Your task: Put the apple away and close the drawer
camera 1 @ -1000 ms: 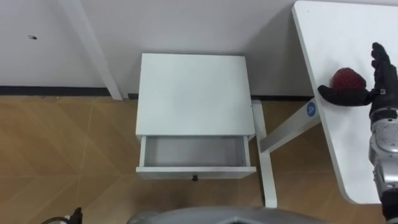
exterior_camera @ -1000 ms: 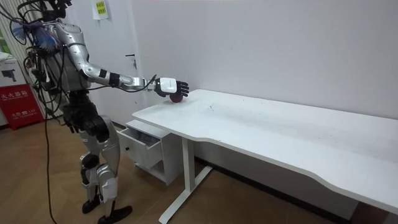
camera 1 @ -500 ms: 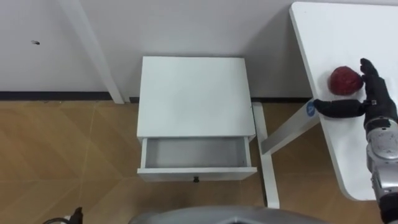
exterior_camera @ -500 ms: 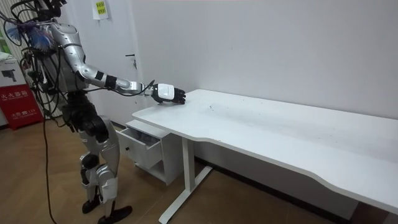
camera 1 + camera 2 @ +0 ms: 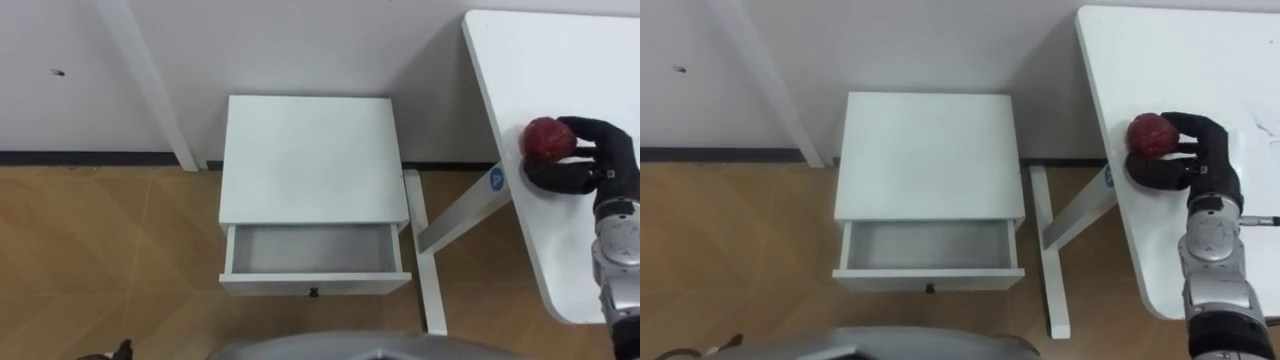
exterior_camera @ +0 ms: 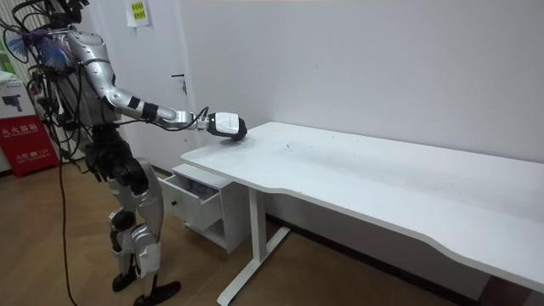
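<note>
Curling thumb and fingers round the dark red apple (image 5: 546,137), the right hand (image 5: 592,160) grips it at the white table's (image 5: 560,60) left edge.
The apple is round and slightly bumpy, with no clear long axis. Well to the left, the cabinet's (image 5: 310,150) drawer (image 5: 310,247) stands open. In the room view the robot stands beside it, arm outstretched.
</note>
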### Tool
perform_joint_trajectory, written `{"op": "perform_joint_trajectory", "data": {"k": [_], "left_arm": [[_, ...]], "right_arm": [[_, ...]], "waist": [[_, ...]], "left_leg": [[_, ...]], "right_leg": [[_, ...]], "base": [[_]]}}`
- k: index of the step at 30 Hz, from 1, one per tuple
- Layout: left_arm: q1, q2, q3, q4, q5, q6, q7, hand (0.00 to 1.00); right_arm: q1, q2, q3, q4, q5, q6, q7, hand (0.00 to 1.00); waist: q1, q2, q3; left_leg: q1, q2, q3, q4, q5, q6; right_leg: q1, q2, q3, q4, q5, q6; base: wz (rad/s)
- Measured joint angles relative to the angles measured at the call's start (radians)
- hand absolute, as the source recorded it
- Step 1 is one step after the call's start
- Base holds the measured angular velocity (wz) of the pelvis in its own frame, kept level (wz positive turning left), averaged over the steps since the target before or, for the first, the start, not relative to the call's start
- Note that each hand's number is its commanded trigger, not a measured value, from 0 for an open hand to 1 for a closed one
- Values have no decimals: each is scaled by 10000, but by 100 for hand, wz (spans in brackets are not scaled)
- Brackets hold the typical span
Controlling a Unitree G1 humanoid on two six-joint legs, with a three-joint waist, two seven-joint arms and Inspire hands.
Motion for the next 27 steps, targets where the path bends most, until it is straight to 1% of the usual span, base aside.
{"op": "perform_joint_trajectory", "data": {"k": [8, 11, 12, 13, 15, 16, 17, 19, 21, 22, 23, 25, 27], "left_arm": [[-60, 0, -4, -19, 5, -1, -4, 0], [-122, 8, -186, -11, 12, -1, -1, 0], [-149, -1, -281, -11, 64, 0, -13, 0], [-187, -12, -288, -12, 78, 0, -27, 0], [-219, -7, -288, -16, 88, 0, -28, 0], [-252, -6, -339, -19, 81, 2, -29, 0], [-323, -4, -415, -19, 75, 3, -59, 0], [-462, -6, -472, -12, 80, 0, -151, 0], [-568, -6, -471, 40, 85, -5, -234, 0], [-623, -6, -471, 141, 85, -6, -250, 0], [-642, -8, -471, 193, 80, -5, -250, 0], [-717, -2, -557, 362, 46, 34, -243, 0], [-711, -6, -656, 363, 63, 42, -242, 0]], "right_arm": [[-3, 39, 12, -65, -17, -46, 13, 100], [-4, 55, 200, -186, -16, -57, -1, 100], [0, 66, 343, -348, -68, -48, 24, 100], [0, 132, 440, -571, -335, -45, 77, 100], [6, 190, 735, -928, -702, -35, 128, 100], [6, 242, 925, -1175, -893, 13, 238, 100], [11, 262, 1164, -1469, -1130, 81, 430, 100], [20, 282, 1494, -1819, -1478, 80, 690, 100], [22, 302, 1791, -2192, -1732, 85, 941, 100], [20, 324, 1953, -2442, -1845, 82, 1097, 100], [20, 362, 1990, -2546, -1916, 82, 1168, 100], [-7, 631, 2095, -2767, -2125, 86, 1301, 100], [-15, 689, 2404, -2837, -2344, 162, 1429, 100]], "waist": [[4, -63, -18], [14, -95, 5], [34, -112, 25], [45, -131, 57], [63, -137, 75], [93, -101, 94], [160, -109, 89], [298, -69, 110], [329, -8, 94], [378, 58, 56], [449, 90, 35], [577, 174, -14], [643, 193, -24]], "left_leg": [[-11, -1, 14, -31, 0, 0], [-2, 0, 53, -41, 1, 0], [10, 1, 79, -48, 1, 0], [8, 5, 95, -63, 1, 0], [3, 5, 105, -64, 1, 0], [-4, 4, 110, -54, 1, 0], [-13, 2, 105, -36, 1, 0], [-41, 2, 74, -15, 1, 0], [-80, 2, 63, -14, 1, 0], [-111, 2, 32, -16, 1, 0], [-118, 1, 29, -23, 2, 0], [-118, 2, 18, -33, 4, 0], [-112, 2, 16, -29, 4, 0]], "right_leg": [[-30, 0, -4, 2, 0, 0], [-30, 0, -25, 1, 0, 0], [-36, 0, -8, -1, 0, 0], [-52, 2, 5, -3, 0, 0], [-64, 5, 22, -3, 0, 0], [-69, 5, 26, -6, 0, 0], [-85, 5, 27, -9, 0, 0], [-102, 4, 1, -13, 0, 0], [-117, 2, -74, -18, 0, 0], [-135, 0, -122, -18, 0, 0], [-145, 1, -113, -18, 0, 0], [-151, 3, -138, -17, 0, 1], [-145, 0, -149, -17, 0, 1]], "base": [[0], [-1], [-6], [-5], [-2], [0], [0], [2], [8], [8], [4], [0], [4]]}}
